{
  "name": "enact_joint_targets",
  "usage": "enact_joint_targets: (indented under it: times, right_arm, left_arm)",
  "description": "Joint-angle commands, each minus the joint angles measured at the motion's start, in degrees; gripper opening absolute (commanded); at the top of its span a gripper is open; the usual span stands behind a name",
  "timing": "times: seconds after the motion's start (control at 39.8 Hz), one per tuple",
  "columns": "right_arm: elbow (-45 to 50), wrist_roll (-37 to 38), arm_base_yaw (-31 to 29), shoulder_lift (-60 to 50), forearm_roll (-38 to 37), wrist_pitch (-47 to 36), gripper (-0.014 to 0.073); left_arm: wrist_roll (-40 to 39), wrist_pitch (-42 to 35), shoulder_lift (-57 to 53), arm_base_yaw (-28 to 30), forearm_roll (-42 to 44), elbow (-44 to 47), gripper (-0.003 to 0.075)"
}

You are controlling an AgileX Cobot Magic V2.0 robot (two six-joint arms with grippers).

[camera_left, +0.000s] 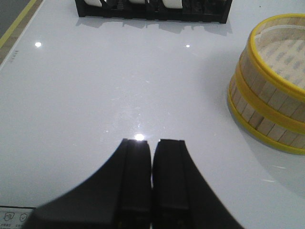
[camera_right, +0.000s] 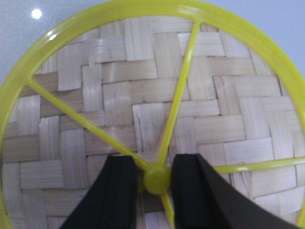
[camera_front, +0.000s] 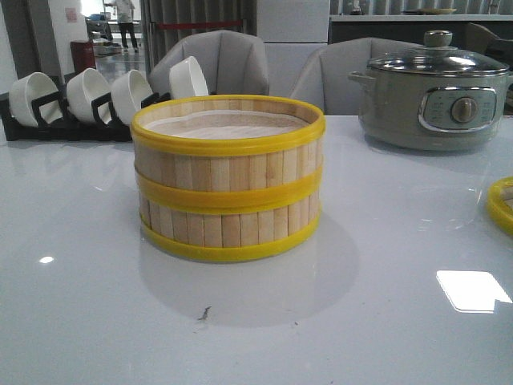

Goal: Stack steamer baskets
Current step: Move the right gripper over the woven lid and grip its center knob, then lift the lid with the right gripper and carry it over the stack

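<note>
The glossy white table [camera_front: 96, 321] carries stacked steamer baskets [camera_front: 228, 176], a woven lid [camera_front: 502, 204], a grey-green pot [camera_front: 433, 92] and a bowl rack [camera_front: 64, 120].

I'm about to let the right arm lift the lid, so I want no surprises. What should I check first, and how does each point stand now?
1. Right gripper straddles the lid's centre knob: ok, a finger sits on each side.
2. Fingers closed on the knob: cannot tell; they look close but contact is unclear.
3. Two baskets stacked squarely: ok, rims line up.
4. Top basket open to take the lid: ok, only pale liner shows inside.
5. Left gripper out of the way: ok, shut over bare table, apart from the stack.
6. Pot away from the stack: ok.
</note>
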Motion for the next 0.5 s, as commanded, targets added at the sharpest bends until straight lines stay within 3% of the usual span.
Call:
enact_joint_targets:
  times: [0.0, 0.1, 0.48]
  right_arm:
    - [-1.99, -0.30, -0.35, -2.69, -0.73, -1.46, 0.0169]
    - [-1.99, -0.30, -0.35, -2.69, -0.73, -1.04, 0.0040]
    - [-1.99, -0.30, 2.24, -5.79, -0.73, 1.93, 0.0056]
  left_arm:
    - [-0.27, -4.97, 0.20, -0.01, 0.08, -1.58, 0.0084]
    - [-0.27, -4.97, 0.20, -0.01, 0.08, -1.58, 0.0084]
    - [-0.27, -4.97, 0.20, -0.01, 0.08, -1.58, 0.0084]
